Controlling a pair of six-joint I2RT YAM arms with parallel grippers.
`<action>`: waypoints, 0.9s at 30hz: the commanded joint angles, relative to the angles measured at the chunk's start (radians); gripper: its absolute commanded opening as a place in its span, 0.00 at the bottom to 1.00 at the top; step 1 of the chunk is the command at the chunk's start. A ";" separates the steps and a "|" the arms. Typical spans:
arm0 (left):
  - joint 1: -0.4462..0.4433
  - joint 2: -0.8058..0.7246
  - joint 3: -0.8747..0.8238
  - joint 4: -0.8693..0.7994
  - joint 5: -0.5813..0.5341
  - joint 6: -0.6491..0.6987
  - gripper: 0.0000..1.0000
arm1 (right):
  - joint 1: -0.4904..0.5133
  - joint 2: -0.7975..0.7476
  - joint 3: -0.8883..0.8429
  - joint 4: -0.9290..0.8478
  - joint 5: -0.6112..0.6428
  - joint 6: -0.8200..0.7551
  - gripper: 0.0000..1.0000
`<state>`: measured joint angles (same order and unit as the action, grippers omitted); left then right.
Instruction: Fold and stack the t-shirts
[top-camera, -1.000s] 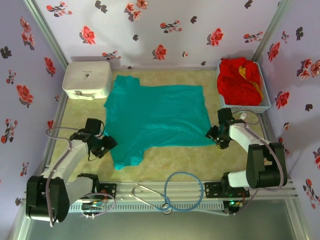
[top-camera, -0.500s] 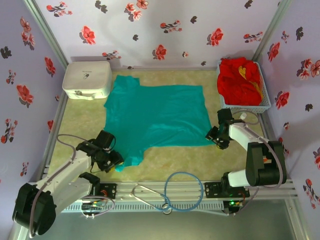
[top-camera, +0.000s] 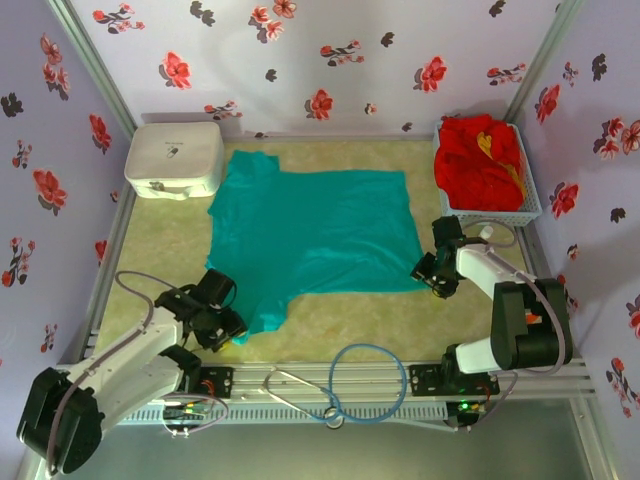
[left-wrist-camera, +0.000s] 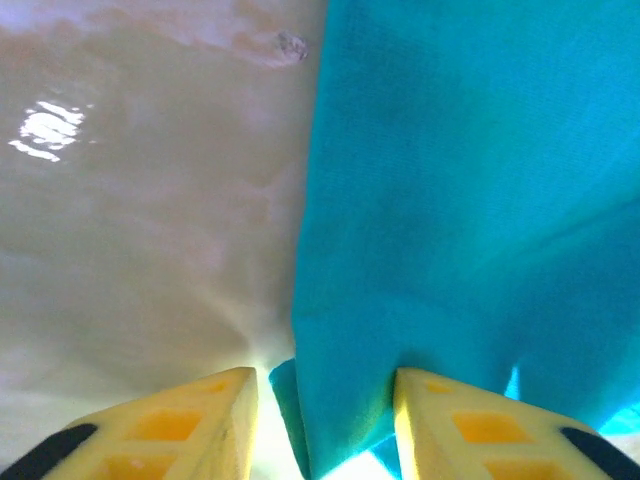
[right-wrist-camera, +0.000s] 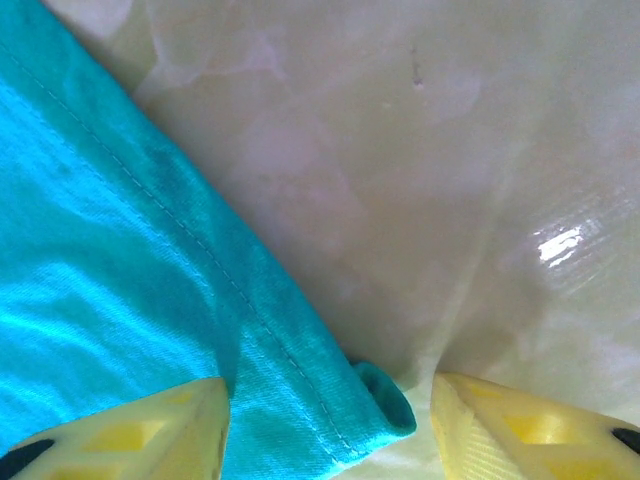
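Checking the top view first: the teal tee lies spread flat on the table, roughly mid-table, one layer, with a lobe of cloth reaching toward the near left. I see small creases but no fold made in it.

Left gripper: it sits low at the near-left tip of that lobe. From the left wrist, the gripper has its yellow fingers set apart, with the end of the tee lying in the gap. The cloth edge runs up from between the fingers and bare table shows to its left. The jaws are not closed on the cloth; I record this hand as wide and holding nothing.

Right gripper: it is down at the tee's near-right corner. From the right wrist, the gripper is wide apart, and the stitched hem corner of the tee lies between the fingers, its tip curled slightly upward. Neither finger presses the cloth. I cannot tell whether the fingertips touch the table.

Red tees: these are heaped unfolded in the basket at the far right corner, one showing a yellow mark. They are well apart from the teal tee.

Box: it stands at the far left corner, just beside the tee's far-left edge.
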<state>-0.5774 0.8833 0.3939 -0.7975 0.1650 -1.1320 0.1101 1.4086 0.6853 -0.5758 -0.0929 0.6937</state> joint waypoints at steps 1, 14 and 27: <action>-0.014 0.018 -0.026 0.082 -0.022 -0.058 0.34 | 0.025 0.044 -0.020 0.080 -0.077 0.021 0.47; -0.003 0.021 0.145 0.055 -0.159 0.036 0.00 | 0.025 -0.004 0.016 0.096 -0.068 -0.004 0.00; 0.237 0.385 0.890 0.013 -0.082 0.444 0.00 | -0.017 -0.050 0.412 0.137 -0.043 -0.059 0.00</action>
<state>-0.3988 1.2312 1.1252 -0.7471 0.0574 -0.8440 0.1196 1.3289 0.9981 -0.4625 -0.1352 0.6613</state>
